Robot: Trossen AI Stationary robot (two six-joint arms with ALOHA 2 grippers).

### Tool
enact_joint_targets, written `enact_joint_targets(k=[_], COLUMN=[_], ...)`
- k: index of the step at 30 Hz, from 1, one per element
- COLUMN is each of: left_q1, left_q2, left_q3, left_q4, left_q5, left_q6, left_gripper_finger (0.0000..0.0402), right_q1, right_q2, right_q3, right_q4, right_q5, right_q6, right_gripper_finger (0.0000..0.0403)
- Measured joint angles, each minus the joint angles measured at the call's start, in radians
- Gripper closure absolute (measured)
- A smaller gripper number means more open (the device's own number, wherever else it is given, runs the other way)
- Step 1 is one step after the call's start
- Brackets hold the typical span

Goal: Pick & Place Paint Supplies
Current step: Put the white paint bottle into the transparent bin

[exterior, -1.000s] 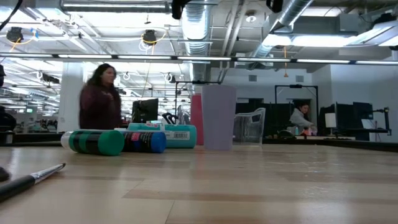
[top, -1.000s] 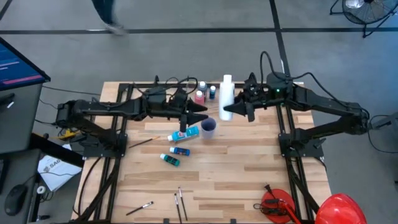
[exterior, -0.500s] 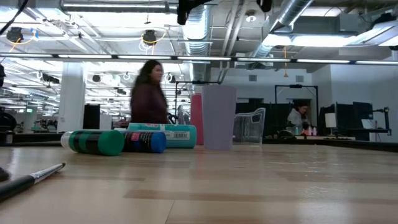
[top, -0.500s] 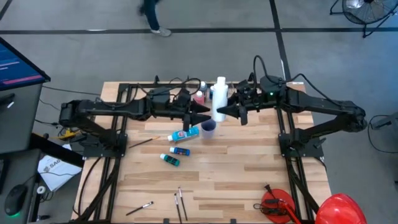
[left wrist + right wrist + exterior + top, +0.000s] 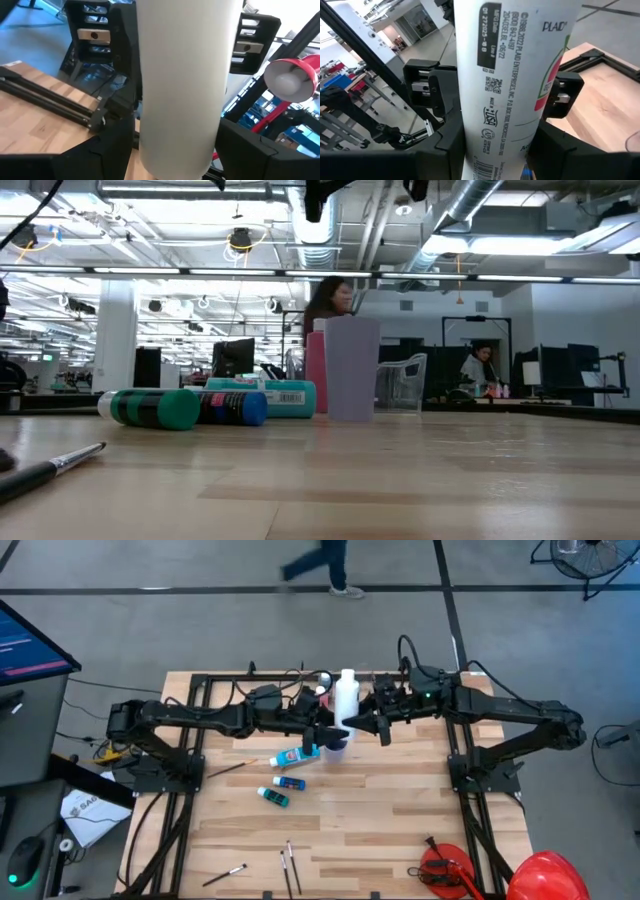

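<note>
Nearest, thin dark-tipped brushes (image 5: 289,866) lie on the wooden table (image 5: 400,810). Further, teal and blue paint tubes (image 5: 286,783) lie beside a small blue-purple cup (image 5: 351,369). Above the cup, the right end effector (image 5: 362,723) holds a tall white plastic bottle (image 5: 346,698); the left end effector (image 5: 328,730) stands wide around it, its fingers on both sides.

White bottle carried leftward to meet the left gripper

The right gripper (image 5: 358,723) has carried the tall white plastic paint bottle (image 5: 346,697) leftward over the small blue-purple cup (image 5: 335,744); the left gripper (image 5: 322,727) has advanced and widened around it. Behind, a walking person (image 5: 325,564) has crossed rightward.
</note>
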Motion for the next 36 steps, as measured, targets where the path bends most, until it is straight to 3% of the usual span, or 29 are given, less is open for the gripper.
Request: enact_joint_targets(k=[36], left_q1=[-0.021], left_q2=[-0.001], left_q3=[0.000], left_q4=[0.069], left_q5=[-0.001], left_q6=[0.027], left_gripper_finger=[0.0153], right_q1=[0.011], right_q2=[-0.001], right_q3=[0.002], right_q4=[0.046], right_q5=[0.043], right_q6=[0.047], right_gripper_finger=[0.0236])
